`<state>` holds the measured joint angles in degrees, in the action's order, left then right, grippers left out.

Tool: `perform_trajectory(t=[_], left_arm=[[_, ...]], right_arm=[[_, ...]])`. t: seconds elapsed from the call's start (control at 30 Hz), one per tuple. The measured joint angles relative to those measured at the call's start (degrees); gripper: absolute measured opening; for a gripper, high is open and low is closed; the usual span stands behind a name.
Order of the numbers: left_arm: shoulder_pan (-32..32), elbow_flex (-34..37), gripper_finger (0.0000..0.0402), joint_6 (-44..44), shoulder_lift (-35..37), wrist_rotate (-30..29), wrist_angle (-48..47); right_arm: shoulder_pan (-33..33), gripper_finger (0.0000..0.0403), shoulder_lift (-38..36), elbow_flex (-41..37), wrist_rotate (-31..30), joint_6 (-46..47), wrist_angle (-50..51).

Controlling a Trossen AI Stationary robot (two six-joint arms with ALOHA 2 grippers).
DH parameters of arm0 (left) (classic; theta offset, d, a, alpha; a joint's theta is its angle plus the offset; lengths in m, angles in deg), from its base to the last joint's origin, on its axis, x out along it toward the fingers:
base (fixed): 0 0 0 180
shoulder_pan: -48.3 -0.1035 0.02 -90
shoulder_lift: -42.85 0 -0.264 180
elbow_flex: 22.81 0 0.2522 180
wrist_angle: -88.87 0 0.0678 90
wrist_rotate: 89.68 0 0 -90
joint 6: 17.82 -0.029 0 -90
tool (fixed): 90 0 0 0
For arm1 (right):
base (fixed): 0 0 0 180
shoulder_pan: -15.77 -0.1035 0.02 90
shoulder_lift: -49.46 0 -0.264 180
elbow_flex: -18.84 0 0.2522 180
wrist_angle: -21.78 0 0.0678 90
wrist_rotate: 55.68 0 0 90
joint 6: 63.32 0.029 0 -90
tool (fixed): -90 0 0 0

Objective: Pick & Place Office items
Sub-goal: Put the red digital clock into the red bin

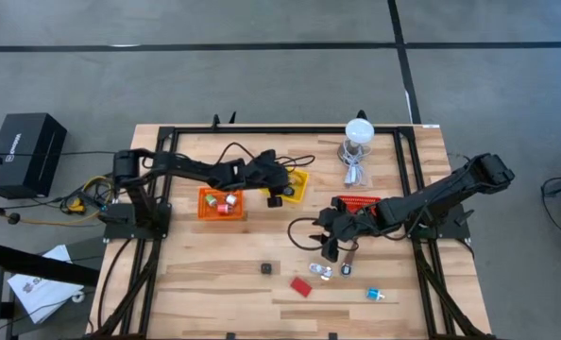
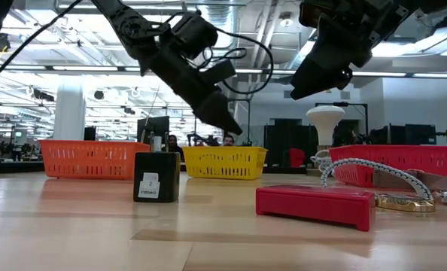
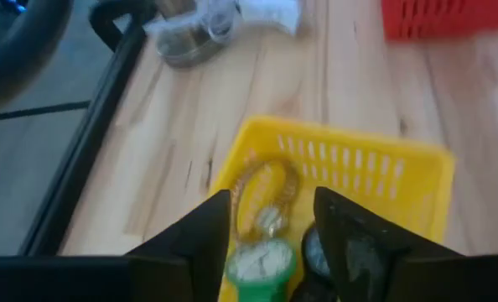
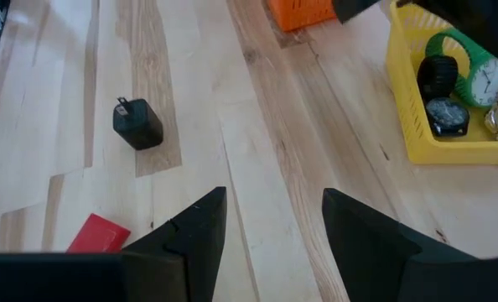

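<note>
My left gripper [image 3: 272, 197] stands open over the yellow bin [image 3: 417, 180], its fingers pointing down into it. A green watch with a white face [image 3: 261, 264] lies in the bin between and below the fingers, beside a gold watch [image 3: 266, 189] and a black one [image 4: 448, 116]. My right gripper [image 4: 274, 243] hangs open above bare table right of centre [image 1: 331, 250], holding nothing. Loose office items lie near the front edge: a black charger cube [image 4: 137, 124], a red block [image 4: 98, 233], silver and white bits [image 1: 320, 271] and a blue bit [image 1: 373, 295].
An orange bin [image 1: 221, 203] with small items stands left of the yellow one, and a red bin [image 1: 356, 202] stands right of it. A white round-topped stand [image 1: 358, 132] with its cable is at the back. Black frame rails run along the table's left, right and far edges.
</note>
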<state>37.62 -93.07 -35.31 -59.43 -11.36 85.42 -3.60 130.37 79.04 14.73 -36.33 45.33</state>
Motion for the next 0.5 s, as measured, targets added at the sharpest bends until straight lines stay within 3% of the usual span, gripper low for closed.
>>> perform_trajectory(t=[0.3,0.5], left_arm=[[3.53,0.02,0.0177,1.47,2.64,0.99,0.13],[6.70,0.02,0.0166,1.47,5.60,1.05,-1.73]], right_arm=[[0.22,0.0189,6.71,-0.11,0.31,-0.27,-4.31],[0.41,0.0189,9.10,0.00,6.57,0.02,-7.02]])
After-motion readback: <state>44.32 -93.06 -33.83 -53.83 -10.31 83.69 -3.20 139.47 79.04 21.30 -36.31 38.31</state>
